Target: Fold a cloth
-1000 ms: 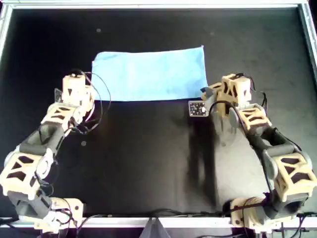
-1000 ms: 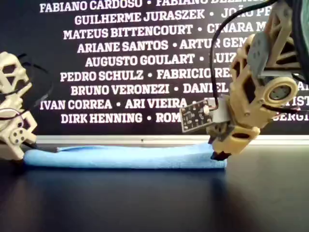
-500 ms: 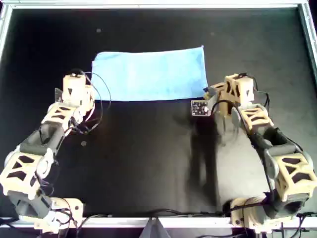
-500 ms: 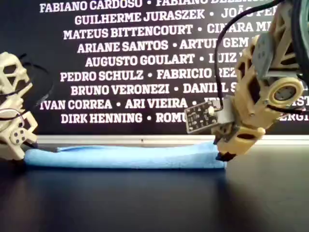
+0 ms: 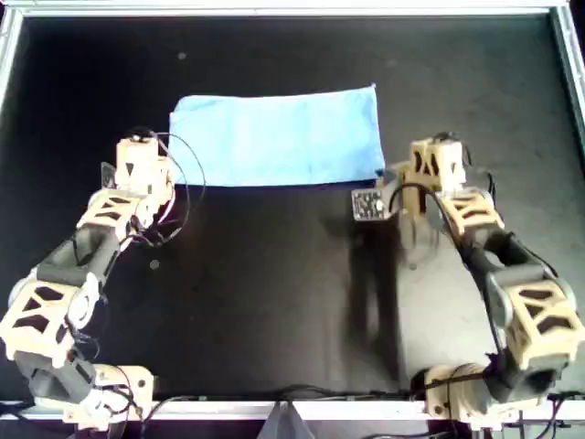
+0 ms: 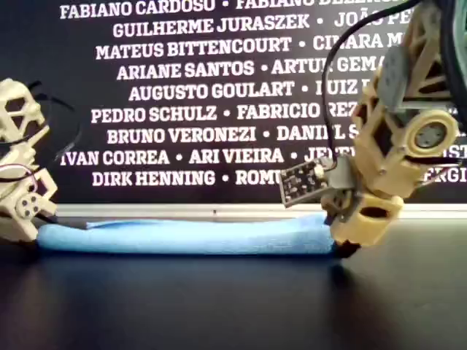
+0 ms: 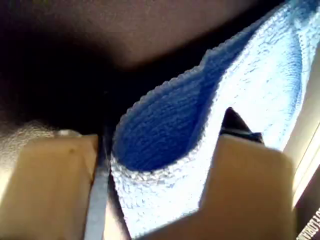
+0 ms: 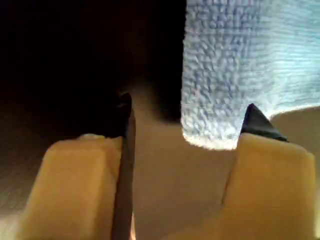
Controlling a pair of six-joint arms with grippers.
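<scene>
The light sky-blue cloth (image 5: 274,137) lies flat on the black table, folded into a wide strip, and shows as a low band in the exterior view (image 6: 182,237). My first gripper (image 5: 393,174) is low at the cloth's near right corner in the overhead view, also seen in the exterior view (image 6: 346,246). It is open, with the layered cloth corner (image 7: 165,125) between its jaws (image 7: 165,132). My second gripper (image 5: 139,146) (image 6: 36,222) is at the overhead view's near left corner. It is open (image 8: 189,107), with the cloth corner (image 8: 225,65) beside one fingertip.
The black table (image 5: 274,293) has a metal frame (image 5: 274,9) around it. A small circuit board (image 5: 368,203) sticks out from the first arm's wrist. A dark banner with white names (image 6: 182,73) stands behind the table.
My first gripper has shifted slightly towards the views' right and sunk lower at the cloth's corner, its wrist tilting. The second arm and the cloth have not moved.
</scene>
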